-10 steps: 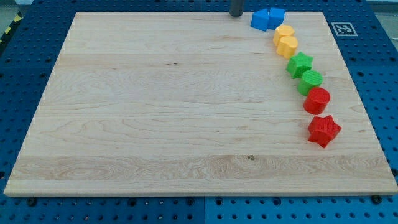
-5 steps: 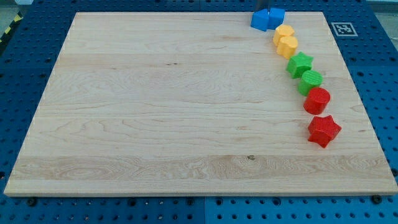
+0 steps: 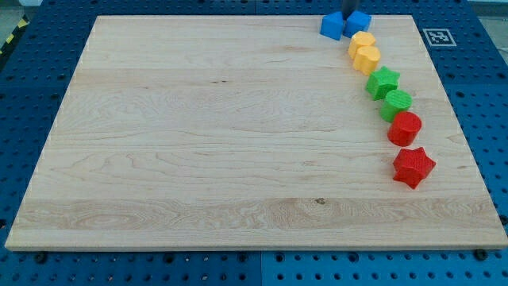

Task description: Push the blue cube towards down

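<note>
Two blue blocks sit at the top edge of the wooden board, right of centre. The left blue block is angular; the right one looks like the blue cube. My tip shows as a short dark stub at the view's top, in the gap between the two blue blocks and just behind them. Most of the rod is cut off by the view's top edge.
A curved row runs down the board's right side from the blue blocks: two yellow blocks, a green star, a green block, a red block and a red star. A marker tag sits beyond the board's top right corner.
My tip moved right from beside the left blue block, passed behind it, and now shows between the two blue blocks. The right blue block has shifted slightly right.
</note>
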